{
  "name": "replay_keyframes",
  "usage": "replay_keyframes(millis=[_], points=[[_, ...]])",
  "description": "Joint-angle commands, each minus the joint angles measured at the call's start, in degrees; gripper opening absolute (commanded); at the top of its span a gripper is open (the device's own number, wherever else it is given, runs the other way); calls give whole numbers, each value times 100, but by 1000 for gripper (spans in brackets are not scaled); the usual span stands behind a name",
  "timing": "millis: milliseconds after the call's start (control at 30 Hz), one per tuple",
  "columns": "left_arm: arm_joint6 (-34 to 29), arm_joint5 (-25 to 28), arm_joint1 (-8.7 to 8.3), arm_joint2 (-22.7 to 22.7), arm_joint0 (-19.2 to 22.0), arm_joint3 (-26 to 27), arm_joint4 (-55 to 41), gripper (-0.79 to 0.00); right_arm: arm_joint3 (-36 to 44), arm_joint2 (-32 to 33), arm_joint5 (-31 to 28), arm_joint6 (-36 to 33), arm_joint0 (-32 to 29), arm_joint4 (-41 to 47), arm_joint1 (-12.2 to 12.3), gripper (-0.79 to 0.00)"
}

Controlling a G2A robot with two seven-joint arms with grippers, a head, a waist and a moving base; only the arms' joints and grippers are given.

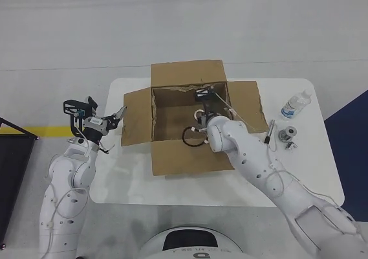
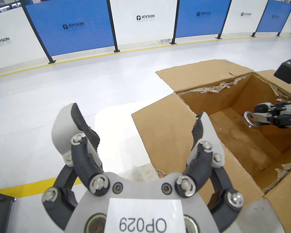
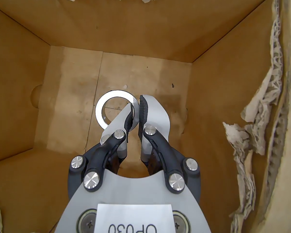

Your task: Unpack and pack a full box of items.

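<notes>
Clamping a flat silver metal ring by its rim between the closed-in pads of the right gripper, well down inside the open brown corrugated cardboard box. Holding it just above the bare box floor, roughly mid-box, away from all four walls.

Hovering the left gripper, spread wide and carrying nothing, outside the box beside its left flap, over the edge of the white rounded table.

Judging from the bare floor, and from the clear plastic bottle, the dark pen-like tool and the small metal parts lying on the table to the right of the box: most likely packing, putting in one of the first items. Possibly finishing the unpacking instead; not being able to tell which from this alone.

If unpacking, next calling for a straight lift past the torn paper edges at the box mouth, then a carry over the right flap to a free patch near the other items. Gripping only a thin rim, so calling for a firm squeeze and an even motion, lest the ring pivot or slip. If packing, calling only for lowering to the floor and letting go.
</notes>
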State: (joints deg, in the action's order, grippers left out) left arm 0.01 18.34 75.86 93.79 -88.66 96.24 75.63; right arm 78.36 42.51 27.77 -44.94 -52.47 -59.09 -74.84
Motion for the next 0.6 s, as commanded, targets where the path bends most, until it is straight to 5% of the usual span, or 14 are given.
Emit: replay_keyframes(millis=[0, 267, 433, 567], points=[[0, 0, 0, 0, 0, 0, 0, 0, -192, -90, 45, -45, 127, 0, -73, -785], [0, 0, 0, 0, 0, 0, 0, 0, -694, -181, 116, 17, 380, 162, -295, -785], [0, 0, 0, 0, 0, 0, 0, 0, -860, -110, 173, 67, 431, 178, -364, -499], [0, 0, 0, 0, 0, 0, 0, 0, -749, 91, 137, 161, 378, 187, -352, -456]])
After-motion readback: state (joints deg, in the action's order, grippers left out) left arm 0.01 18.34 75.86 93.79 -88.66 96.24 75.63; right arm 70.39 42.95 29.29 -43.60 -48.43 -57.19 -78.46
